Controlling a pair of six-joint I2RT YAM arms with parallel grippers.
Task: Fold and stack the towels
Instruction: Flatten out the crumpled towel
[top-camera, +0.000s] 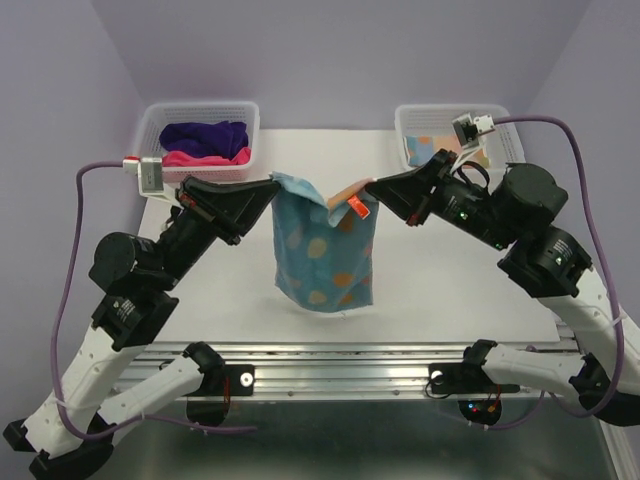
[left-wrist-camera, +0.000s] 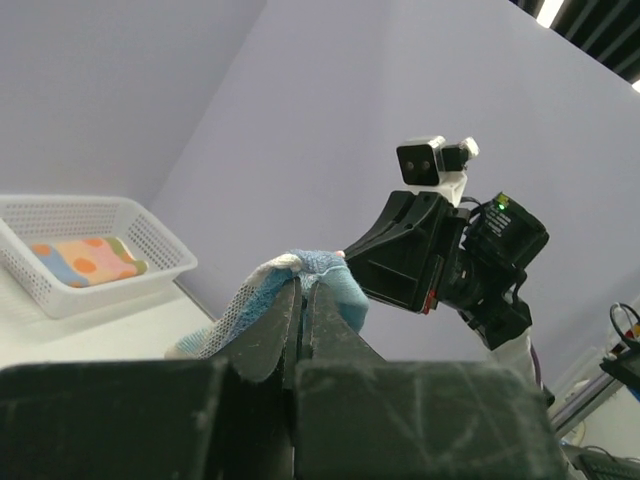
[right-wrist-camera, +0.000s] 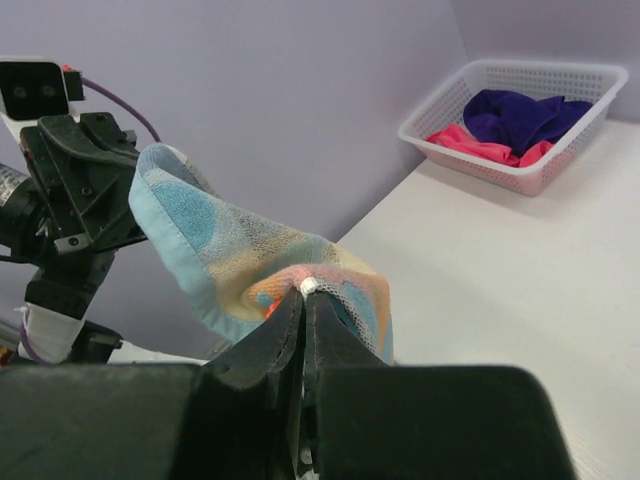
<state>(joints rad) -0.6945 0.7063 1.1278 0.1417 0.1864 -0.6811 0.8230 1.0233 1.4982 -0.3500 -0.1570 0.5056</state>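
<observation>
Your left tool (top-camera: 271, 187), right tool (top-camera: 369, 192) each clench top corner of spotted towel (top-camera: 325, 255); hangs spread, likely for folding.

Both my arms looked alike: the left arm (top-camera: 130, 290) and right arm (top-camera: 545, 255) had white lower links at the bottom corners of the frame, bulky black joint housings above, and angular black wrist shells. A small white camera block (top-camera: 150, 173) sat on each wrist, trailing a purple cable (top-camera: 100, 166). The fingers (left-wrist-camera: 265, 340) were black and scuffed; a green light (left-wrist-camera: 500, 199) glowed on the right arm.
</observation>
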